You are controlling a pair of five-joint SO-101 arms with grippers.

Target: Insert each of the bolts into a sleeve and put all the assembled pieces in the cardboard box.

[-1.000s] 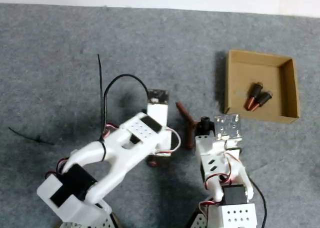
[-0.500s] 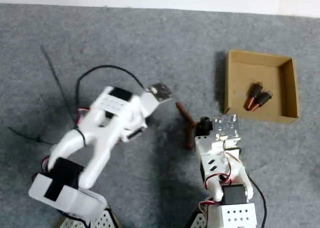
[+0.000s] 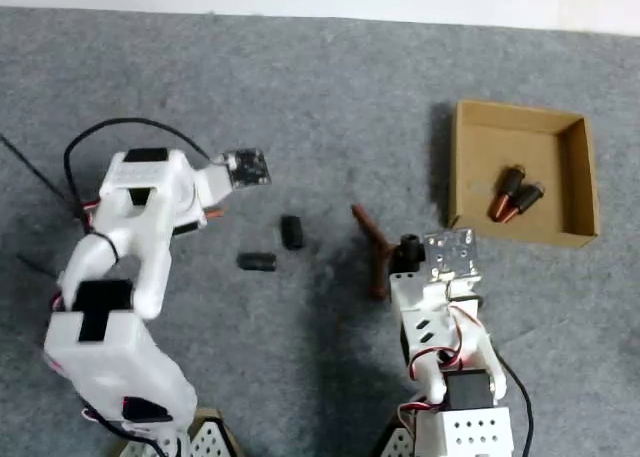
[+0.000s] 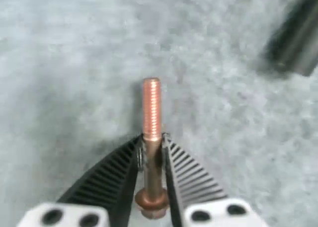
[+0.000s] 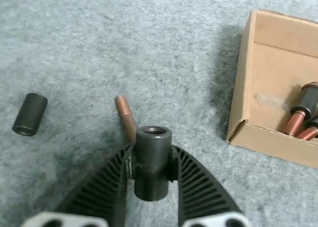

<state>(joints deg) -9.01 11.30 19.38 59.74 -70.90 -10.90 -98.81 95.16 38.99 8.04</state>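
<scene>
In the cardboard box [image 3: 478,155], two assembled pieces [image 3: 515,195]; left pincer [image 4: 152,138] tight on bolt [image 4: 151,103], right pincer [image 5: 152,151] on sleeve [image 5: 152,165].

Beyond the left pincer [image 4: 151,137], a dark cylindrical sleeve [image 4: 295,38] is blurred and cut off by the edge. That pincer covers the shank near the head of its gripped copper-coloured threaded bolt [image 4: 151,103]. The black metal sleeve [image 5: 153,137] clamped in the right pincer [image 5: 152,155] hides the near end of a second copper-coloured bolt [image 5: 124,115] lying just beyond it.

- Table [image 3: 330,87]: grey, felt-like top.
- First sleeve [image 3: 291,231]: black, lying on its side near the middle.
- Second sleeve [image 3: 256,262]: black, on its side, just beside the first.
- Copper bolt [image 5: 125,117]: lying flat.
- Cardboard box [image 3: 455,167]: open-topped, well apart from both sleeves.
</scene>
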